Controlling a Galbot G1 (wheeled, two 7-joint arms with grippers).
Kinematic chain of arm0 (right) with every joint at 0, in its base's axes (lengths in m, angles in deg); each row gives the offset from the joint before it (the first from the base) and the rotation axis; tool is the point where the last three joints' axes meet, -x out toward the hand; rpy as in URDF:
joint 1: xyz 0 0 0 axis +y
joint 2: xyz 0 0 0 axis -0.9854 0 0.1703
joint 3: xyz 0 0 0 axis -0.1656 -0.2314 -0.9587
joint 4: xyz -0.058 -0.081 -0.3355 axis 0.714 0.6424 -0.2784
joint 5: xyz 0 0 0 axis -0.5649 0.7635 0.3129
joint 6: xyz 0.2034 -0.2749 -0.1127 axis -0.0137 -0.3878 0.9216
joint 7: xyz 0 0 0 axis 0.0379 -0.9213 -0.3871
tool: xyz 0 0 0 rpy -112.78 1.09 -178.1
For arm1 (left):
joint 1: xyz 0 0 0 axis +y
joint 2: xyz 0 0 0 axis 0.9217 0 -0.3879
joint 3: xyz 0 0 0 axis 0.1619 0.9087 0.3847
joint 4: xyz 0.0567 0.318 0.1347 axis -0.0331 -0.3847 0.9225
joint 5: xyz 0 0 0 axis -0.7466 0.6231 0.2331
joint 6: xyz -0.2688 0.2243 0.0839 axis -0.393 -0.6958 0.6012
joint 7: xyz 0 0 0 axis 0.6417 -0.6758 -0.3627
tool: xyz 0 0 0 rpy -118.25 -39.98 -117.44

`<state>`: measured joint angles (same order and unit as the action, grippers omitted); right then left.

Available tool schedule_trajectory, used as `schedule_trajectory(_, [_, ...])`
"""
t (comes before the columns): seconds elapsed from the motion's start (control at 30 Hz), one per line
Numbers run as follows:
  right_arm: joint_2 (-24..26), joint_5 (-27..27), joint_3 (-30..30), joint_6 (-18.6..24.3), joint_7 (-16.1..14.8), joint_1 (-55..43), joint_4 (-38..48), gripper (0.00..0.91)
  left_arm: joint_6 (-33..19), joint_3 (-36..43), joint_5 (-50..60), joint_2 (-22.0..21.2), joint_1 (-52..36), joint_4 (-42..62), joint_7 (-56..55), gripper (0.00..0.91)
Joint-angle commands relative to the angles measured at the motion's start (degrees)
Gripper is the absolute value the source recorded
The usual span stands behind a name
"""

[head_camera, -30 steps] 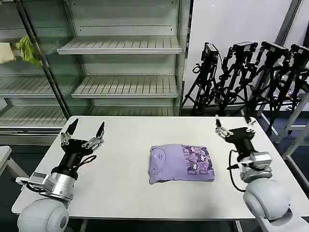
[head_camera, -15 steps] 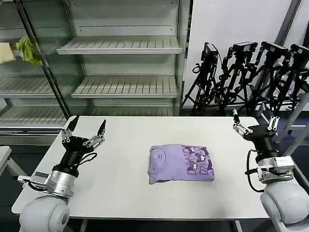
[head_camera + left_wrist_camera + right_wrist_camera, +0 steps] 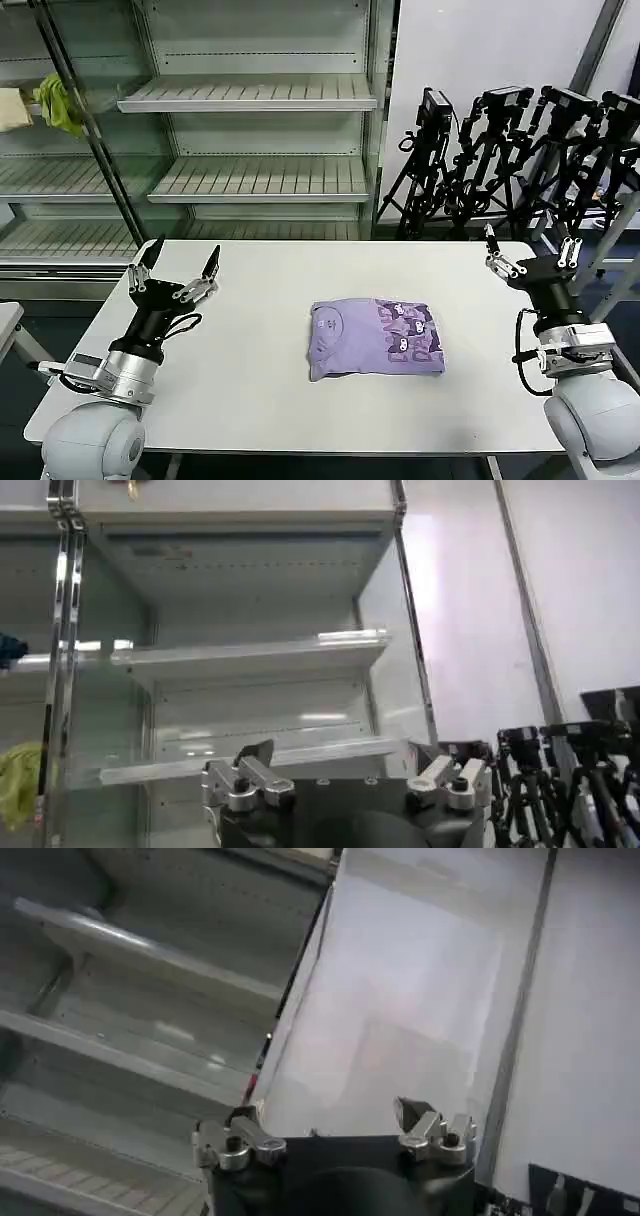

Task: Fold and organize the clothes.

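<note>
Both my pincers, left pincer [image 3: 178, 269] and right pincer [image 3: 530, 256], hang wide open over the white counter's [image 3: 250, 390] side edges, well apart from the folded lavender T-shirt [image 3: 375, 338] lying mid-counter; shelving [image 3: 250, 180] stands behind

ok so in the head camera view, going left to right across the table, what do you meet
left gripper, open → folded lavender T-shirt in the middle of the white table → right gripper, open, at the table's right edge.
</note>
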<state>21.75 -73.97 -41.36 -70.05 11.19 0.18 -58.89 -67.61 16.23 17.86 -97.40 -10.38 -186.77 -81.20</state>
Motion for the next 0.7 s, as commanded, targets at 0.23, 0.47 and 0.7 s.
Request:
schedule_trajectory(0.23, [-0.83, 0.62, -0.57, 0.92, -0.35, -0.53, 1.66, 0.907, -0.06, -0.35, -0.12, 0.62, -1.20, 1.64, -0.13, 0.907])
schedule_trajectory(0.47, [-0.60, 0.48, -0.44, 1.02, -0.26, -0.59, 2.25, 0.907, -0.04, -0.06, -0.03, 0.34, -1.52, 1.55, -0.08, 0.907])
schedule_trajectory(0.7, [-0.67, 0.96, -0.57, 1.40, -0.25, -1.01, 2.72, 0.907, -0.22, -0.39, 0.15, 0.42, -1.33, 1.40, -0.08, 0.907])
